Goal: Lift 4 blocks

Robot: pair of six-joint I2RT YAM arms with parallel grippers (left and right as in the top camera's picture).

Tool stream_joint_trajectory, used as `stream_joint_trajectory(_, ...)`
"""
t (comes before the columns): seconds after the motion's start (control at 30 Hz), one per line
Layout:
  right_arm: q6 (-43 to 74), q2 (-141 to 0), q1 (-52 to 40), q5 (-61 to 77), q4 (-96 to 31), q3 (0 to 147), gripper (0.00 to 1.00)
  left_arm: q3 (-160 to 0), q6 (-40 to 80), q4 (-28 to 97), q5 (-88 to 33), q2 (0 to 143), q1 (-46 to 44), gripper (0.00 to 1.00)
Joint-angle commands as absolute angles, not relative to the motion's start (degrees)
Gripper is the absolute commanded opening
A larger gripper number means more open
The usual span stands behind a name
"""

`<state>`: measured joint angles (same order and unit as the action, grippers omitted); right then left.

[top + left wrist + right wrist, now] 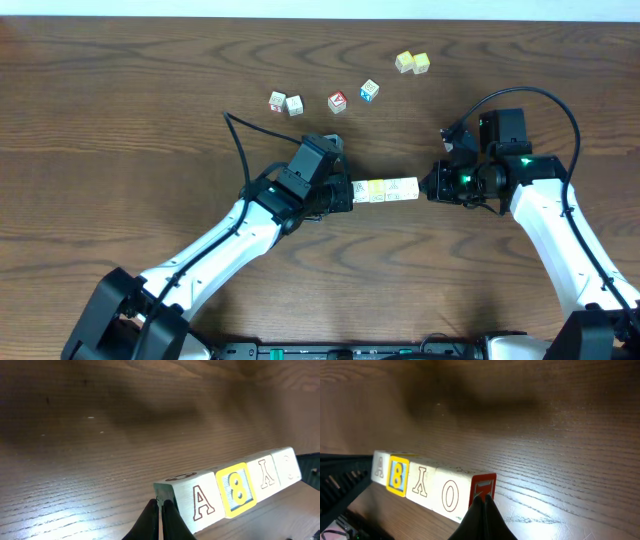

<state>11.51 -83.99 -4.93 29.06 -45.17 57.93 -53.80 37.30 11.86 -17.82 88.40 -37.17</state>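
Observation:
Four blocks [385,190] form a tight row at the table's middle, squeezed end to end between my two grippers. In the left wrist view the row reads A [202,500], a yellow-framed 8 [237,489], Y [265,472] and a last cream cube [289,466]. My left gripper [160,507] is shut, its tips pressed on the A block's end face. My right gripper [484,502] is shut too, pushing on the red end face [482,485] of the O block [450,495]. Dark table wood shows under the row, which looks slightly raised. From overhead the left gripper [350,193] and right gripper [425,188] face each other.
Loose cubes lie at the back: a whitish pair [285,102], a red-faced one [337,101], a blue-faced one [370,90] and a yellow-green pair [412,63]. A black cable [235,140] loops off the left arm.

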Motion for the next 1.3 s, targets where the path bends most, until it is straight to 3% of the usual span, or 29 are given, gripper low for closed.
stream_joint_trajectory(0.0,12.2,-83.5,-6.9,43.8,-45.3,58.5,0.01,-55.1,37.6,9.1,-27.7,85.0,-39.2,0.07)
stream_joint_trajectory(1.27,13.3,-83.5,-6.9,47.0,-43.2,58.5,0.01,-55.1,37.6,10.2,-24.6,84.7,-39.2,0.07)
